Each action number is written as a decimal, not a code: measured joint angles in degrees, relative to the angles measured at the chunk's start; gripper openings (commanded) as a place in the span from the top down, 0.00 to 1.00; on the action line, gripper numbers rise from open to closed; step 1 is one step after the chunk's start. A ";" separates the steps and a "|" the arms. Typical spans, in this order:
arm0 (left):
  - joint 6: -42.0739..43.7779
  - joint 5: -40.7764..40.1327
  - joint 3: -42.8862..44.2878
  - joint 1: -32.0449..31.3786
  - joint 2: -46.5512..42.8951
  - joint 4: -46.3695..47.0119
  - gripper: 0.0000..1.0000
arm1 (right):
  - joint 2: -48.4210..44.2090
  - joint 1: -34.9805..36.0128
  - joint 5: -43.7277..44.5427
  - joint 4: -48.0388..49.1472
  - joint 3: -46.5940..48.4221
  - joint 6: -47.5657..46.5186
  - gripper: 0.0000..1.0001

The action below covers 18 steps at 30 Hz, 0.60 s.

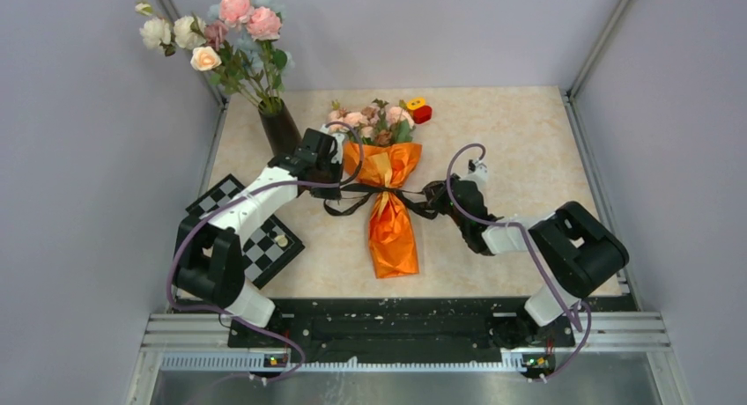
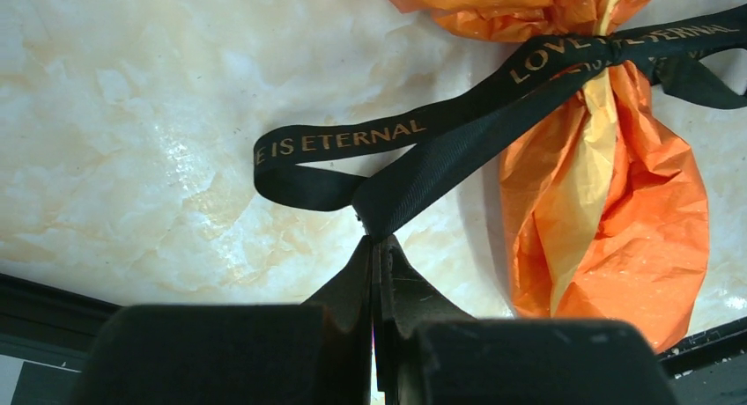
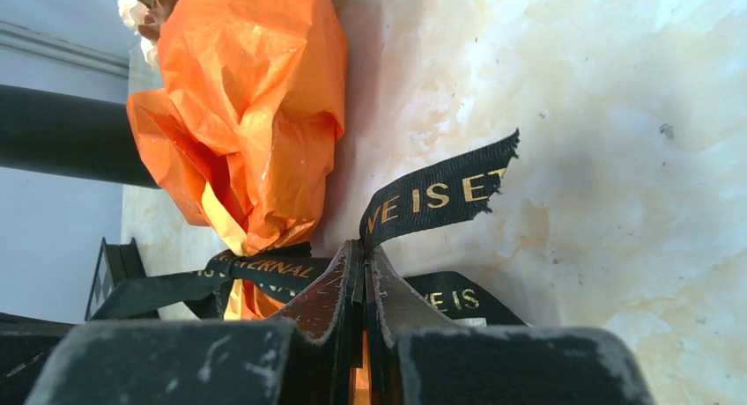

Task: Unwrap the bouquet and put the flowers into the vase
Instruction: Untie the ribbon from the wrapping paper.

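The bouquet [image 1: 392,213] lies in the middle of the table, an orange paper cone [image 2: 617,220] with its pink and peach flowers [image 1: 370,121] pointing to the far side. A black ribbon [image 2: 352,141] with gold lettering is tied round its waist. My left gripper [image 2: 377,239] is shut on the ribbon's left loop, just left of the cone [image 1: 342,180]. My right gripper [image 3: 363,246] is shut on the ribbon near its frayed right end [image 3: 445,192], just right of the cone [image 1: 434,195]. The black vase [image 1: 280,128] stands at the far left, behind the left gripper.
A taller bunch of white and pink flowers [image 1: 220,31] stands in the vase. Small yellow and red objects [image 1: 418,109] lie beside the bouquet's blooms. A checkerboard [image 1: 260,242] lies under the left arm. Grey walls close in the table on three sides.
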 measured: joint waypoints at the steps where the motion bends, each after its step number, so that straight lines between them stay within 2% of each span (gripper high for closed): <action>1: 0.00 -0.09 0.00 0.13 0.00 0.00 1.00 | -0.37 0.00 0.35 -0.22 0.00 -0.42 1.00; 18: 0.00 -1.22 0.00 2.32 1.75 -0.17 1.00 | -2.97 -0.02 3.98 -1.90 -1.16 -3.74 1.00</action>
